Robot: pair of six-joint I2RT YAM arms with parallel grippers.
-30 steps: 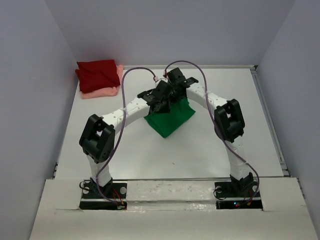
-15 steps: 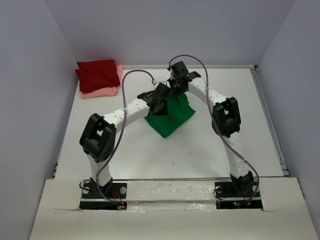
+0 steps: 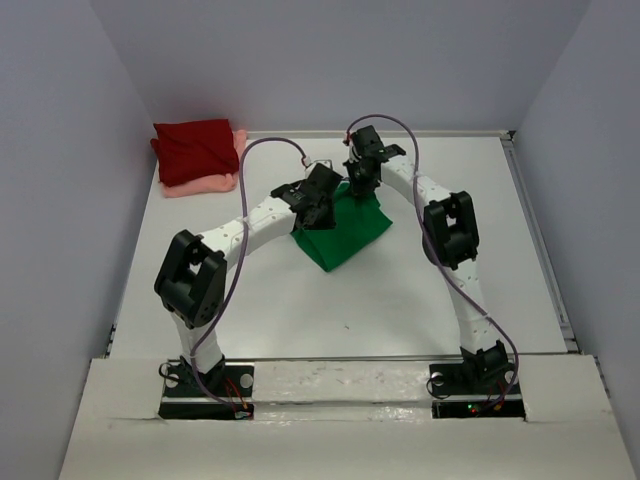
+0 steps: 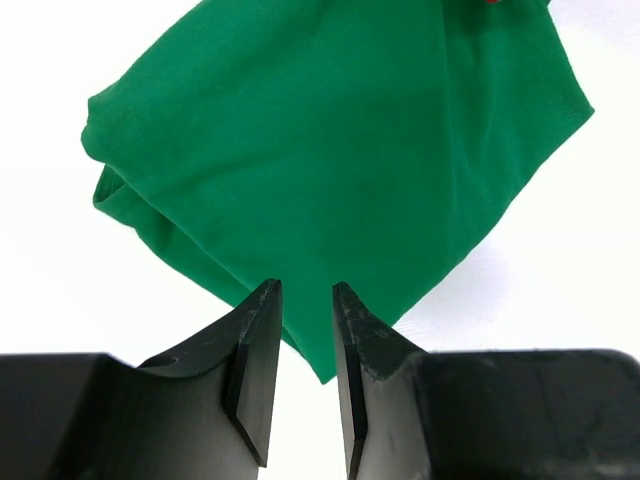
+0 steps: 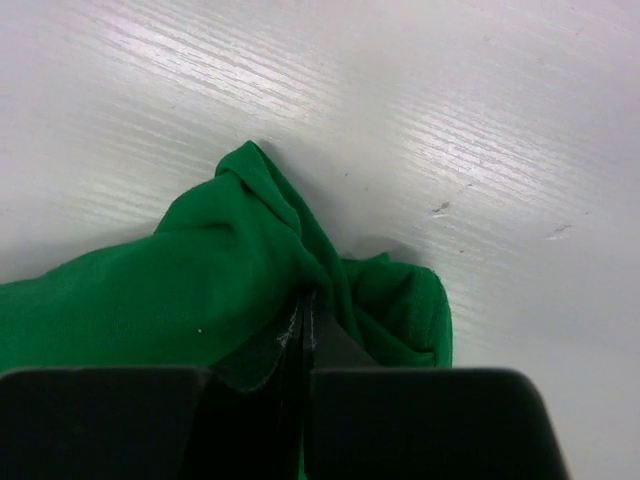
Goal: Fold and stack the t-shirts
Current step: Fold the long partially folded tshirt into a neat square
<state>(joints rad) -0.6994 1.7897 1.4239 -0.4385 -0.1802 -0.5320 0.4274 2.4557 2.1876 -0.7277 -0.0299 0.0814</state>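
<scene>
The salmon pink cloth t-shirt is mostly hidden under the dark red cloth t-shirt. From above, the left hand and right hand cover the far edge of the bright green cloth t-shirt.

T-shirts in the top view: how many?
3. Green t-shirt in the middle of the table; dark red t-shirt stacked on the salmon pink t-shirt at the far left corner. None seems hidden.

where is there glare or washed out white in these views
Left wrist view: the white table is blown out around the bright green cloth t-shirt. Right wrist view: streaky glare on the table, upper left. Top external view: even light, no glare.
</scene>
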